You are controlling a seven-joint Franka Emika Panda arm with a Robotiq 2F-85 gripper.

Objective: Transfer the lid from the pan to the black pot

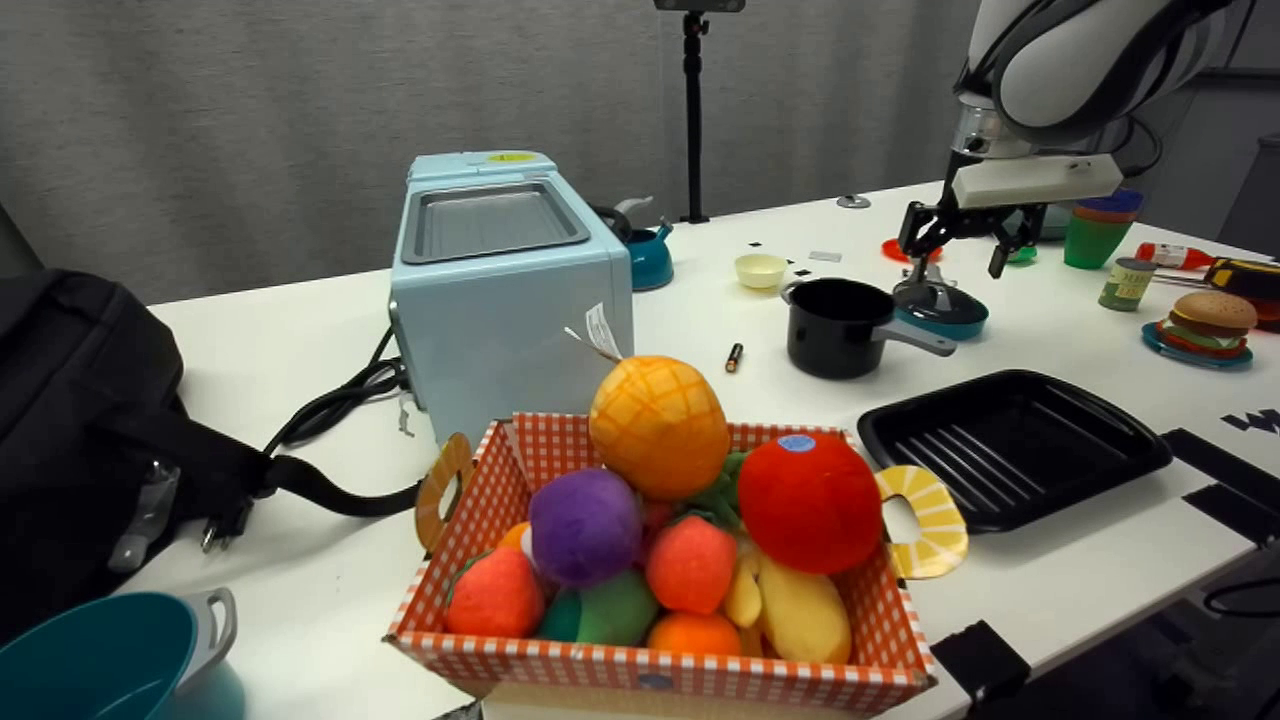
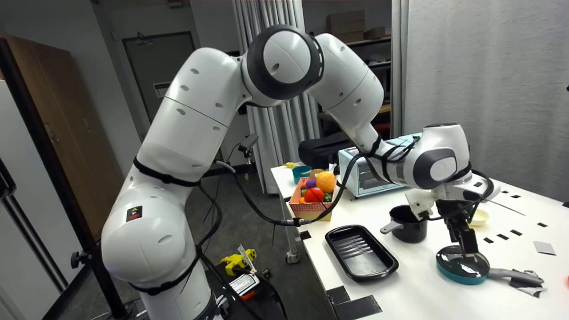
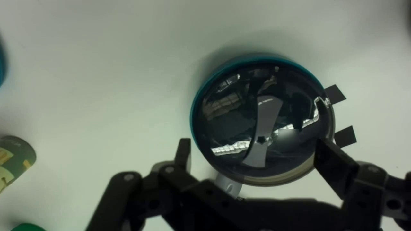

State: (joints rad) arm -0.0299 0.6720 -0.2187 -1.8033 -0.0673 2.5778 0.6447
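Note:
The lid [image 3: 231,118] is round, dark and glossy with a grey handle strip across its top. It lies on the shallow teal-sided pan [image 3: 194,112] and covers its inside. In both exterior views the lid [image 1: 960,304] [image 2: 458,262] sits on the pan [image 1: 945,328] [image 2: 460,277], whose grey handle points away. The black pot [image 1: 835,340] [image 2: 413,232] stands upright beside the pan, uncovered, with a grey side handle. My gripper [image 3: 253,142] is open and empty above the lid, its fingers spread wider than the lid's handle. It also shows in both exterior views [image 1: 958,268] [image 2: 464,244].
A black ribbed grill tray [image 1: 1010,445] lies near the pot at the table's front edge. A fruit basket [image 1: 660,668] and a blue toaster oven [image 1: 520,330] stand farther along. A yellow bowl [image 1: 761,271] is behind the pot. A can [image 1: 1127,284] and toy burger [image 1: 1207,322] stand past the pan.

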